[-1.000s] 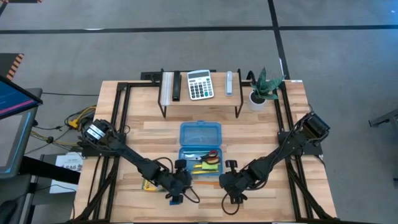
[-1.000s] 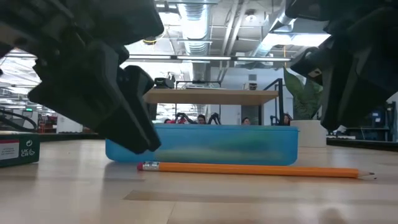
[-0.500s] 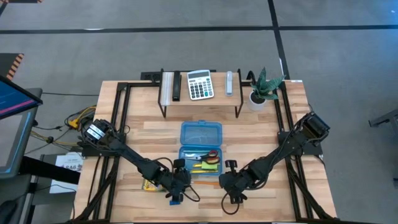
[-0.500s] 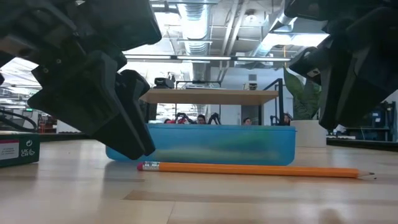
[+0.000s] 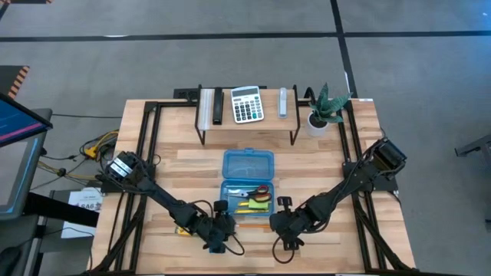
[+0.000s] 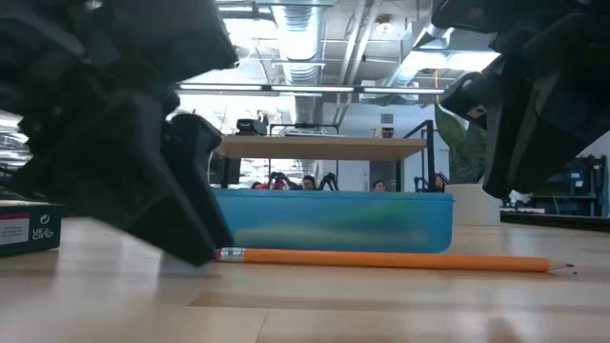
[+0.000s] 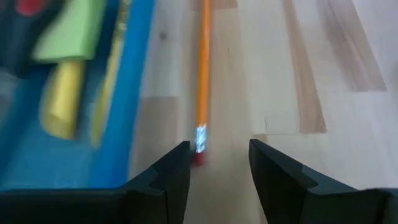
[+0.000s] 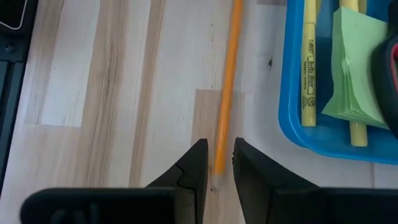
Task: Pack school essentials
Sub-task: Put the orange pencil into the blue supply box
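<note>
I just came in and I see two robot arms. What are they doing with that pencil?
Both arms are low over the front of the table, at an orange pencil lying in front of an open blue case. The left gripper is open around its eraser end; the right gripper is open over the other end. Neither holds it yet. Green sticky notes, yellow highlighters and red scissors are already in the case.

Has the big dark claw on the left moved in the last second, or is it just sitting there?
Yes. The left gripper has dropped toward the table, now reaching the eraser end of the orange pencil, which lies unmoved before the blue case.
</note>
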